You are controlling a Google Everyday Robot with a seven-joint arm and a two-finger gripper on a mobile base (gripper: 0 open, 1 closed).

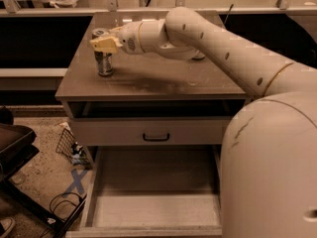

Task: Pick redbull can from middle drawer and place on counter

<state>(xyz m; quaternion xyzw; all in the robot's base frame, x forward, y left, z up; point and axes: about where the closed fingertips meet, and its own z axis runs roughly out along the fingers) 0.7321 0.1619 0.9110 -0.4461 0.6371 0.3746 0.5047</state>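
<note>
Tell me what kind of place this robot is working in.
Probably a lab or workshop test area, not a home: a drawer cabinet with its counter and open middle drawer, loose cables on a speckled floor. The gripper is at the redbull can on the counter.
</note>
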